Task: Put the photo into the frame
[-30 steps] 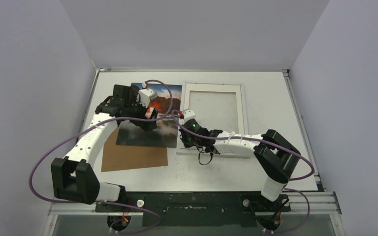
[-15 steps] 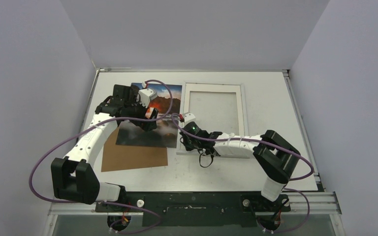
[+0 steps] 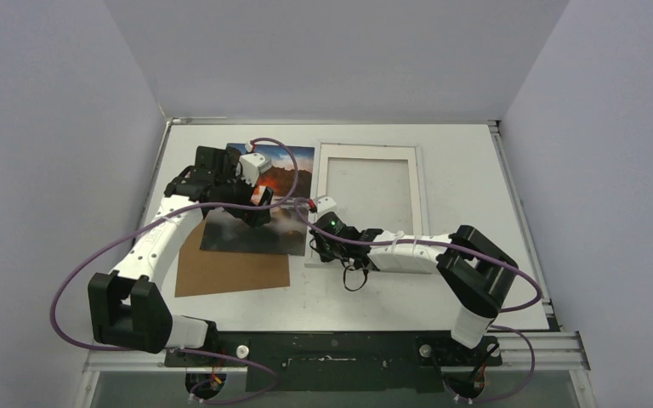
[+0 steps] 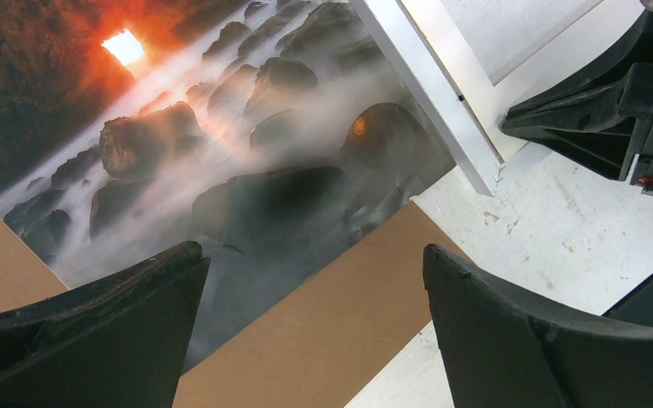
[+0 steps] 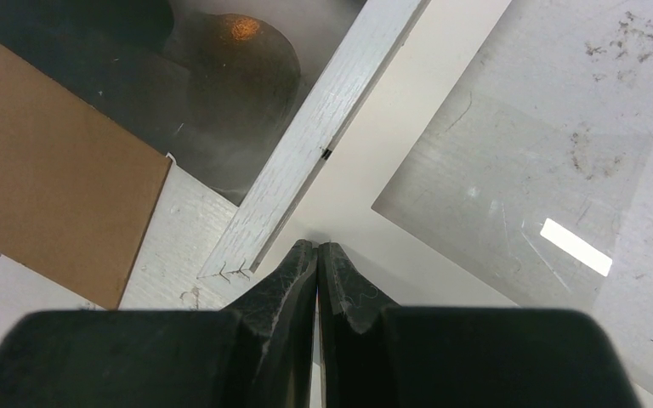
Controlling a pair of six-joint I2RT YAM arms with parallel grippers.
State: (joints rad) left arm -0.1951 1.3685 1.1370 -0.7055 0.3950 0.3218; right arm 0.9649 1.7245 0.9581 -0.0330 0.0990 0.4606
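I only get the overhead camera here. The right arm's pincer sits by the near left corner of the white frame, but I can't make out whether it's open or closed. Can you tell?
Observer: The right wrist camera shows the right pincer shut, both sides pressed together, over the pale mat border of the frame, just inside its corner.
Visitor: And the one over the picture?
Observer: The left pincer is open, spread wide and holding nothing, above the photo and the brown cardboard backing board.
Visitor: Is there glass in that frame?
Observer: Yes, a clear pane with smudges and a bright lamp reflection.
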